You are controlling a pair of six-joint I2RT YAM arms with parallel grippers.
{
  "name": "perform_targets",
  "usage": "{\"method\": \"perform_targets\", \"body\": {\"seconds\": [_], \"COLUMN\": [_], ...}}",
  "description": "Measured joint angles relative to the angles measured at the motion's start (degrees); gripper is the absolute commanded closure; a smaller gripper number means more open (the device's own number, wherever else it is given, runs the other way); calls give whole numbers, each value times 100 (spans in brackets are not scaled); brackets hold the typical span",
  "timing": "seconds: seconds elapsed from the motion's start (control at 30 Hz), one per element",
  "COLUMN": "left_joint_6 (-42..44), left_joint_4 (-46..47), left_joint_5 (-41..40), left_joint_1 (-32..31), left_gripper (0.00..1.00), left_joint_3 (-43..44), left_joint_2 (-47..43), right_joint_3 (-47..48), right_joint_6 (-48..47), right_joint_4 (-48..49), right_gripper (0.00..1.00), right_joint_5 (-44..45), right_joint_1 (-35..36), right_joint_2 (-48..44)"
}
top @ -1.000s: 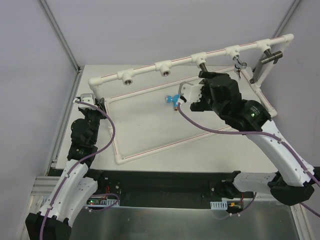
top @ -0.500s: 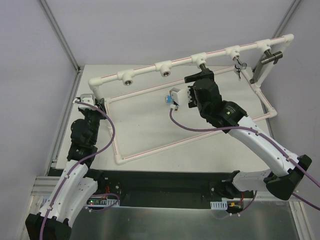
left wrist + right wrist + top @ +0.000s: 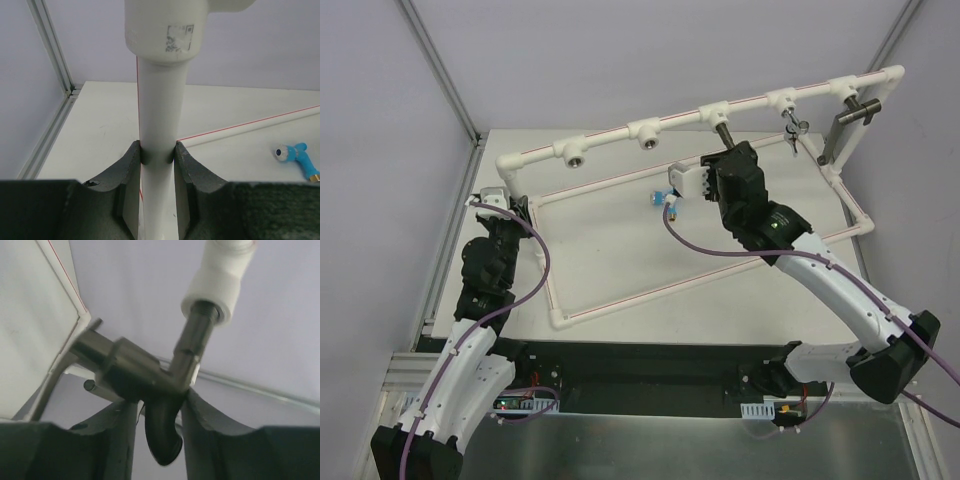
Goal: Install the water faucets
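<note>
A dark grey metal faucet (image 3: 150, 370) hangs threaded into a white socket (image 3: 220, 285) of the pipe frame's top rail (image 3: 620, 138). My right gripper (image 3: 159, 407) is shut on it, with the bent spout hanging between the fingers; seen from above, the gripper (image 3: 725, 152) sits just under that socket. The blue-handled faucet (image 3: 665, 200) lies loose on the table inside the frame and also shows at the right of the left wrist view (image 3: 298, 155). My left gripper (image 3: 157, 155) is shut on the frame's upright white pipe (image 3: 160, 110) at the left corner (image 3: 510, 200).
Two bare round sockets (image 3: 573, 152) (image 3: 647, 133) sit on the rail left of the gripped faucet. Further right hang a small tap (image 3: 793, 125) and a larger metal faucet (image 3: 848, 118). The frame's base pipes (image 3: 620, 298) lie on the white table. Walls stand close behind and at the left.
My right gripper has swung away from the blue-handled faucet, moved to the dark grey faucet under the rail and closed on it. The left arm has not moved.
</note>
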Motion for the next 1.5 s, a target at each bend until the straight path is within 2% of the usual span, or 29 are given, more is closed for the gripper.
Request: {"method": "perform_targets", "body": {"seconds": [0.03,0.13,0.5,0.8,1.03,1.17,1.27,1.3,1.37,1.4,1.47,1.5], "left_joint_6": [0,2,2,4,4,4,4,4,4,4,4,7], "left_joint_4": [11,33,46,81,90,90,90,90,90,87,87,87], "left_joint_5": [-22,-13,-28,-31,-37,-44,-46,-48,-50,-52,-44,-42], "left_joint_1": [4,0,4,4,4,4,4,4,4,4,4,4], "left_gripper": [100,100,100,100,100,100,100,100,100,100,100,100], "left_joint_3": [0,0,0,0,0,0,0,0,0,0,0,0], "left_joint_2": [13,26,46,70,76,79,76,76,76,76,76,76], "right_joint_3": [0,44,306,299,33,-74,-85,-85,-85,-85,-85,-83], "right_joint_6": [131,667,2863,4638,6876,7510,7608,7602,7554,7508,7379,7335], "right_joint_4": [24,-46,-579,-601,-411,-295,-317,-341,-417,-483,-577,-584], "right_gripper": [86,98,98,99,99,97,70,55,43,30,20,11], "right_joint_5": [9,-157,-1078,-1971,-3289,-3801,-3928,-3934,-3899,-3880,-3851,-3847], "right_joint_1": [-31,-144,-481,-962,-1602,-1790,-1832,-1832,-1834,-1856,-1891,-1891], "right_joint_2": [-33,-151,-229,-376,-581,-629,-678,-697,-728,-732,-734,-743]}}
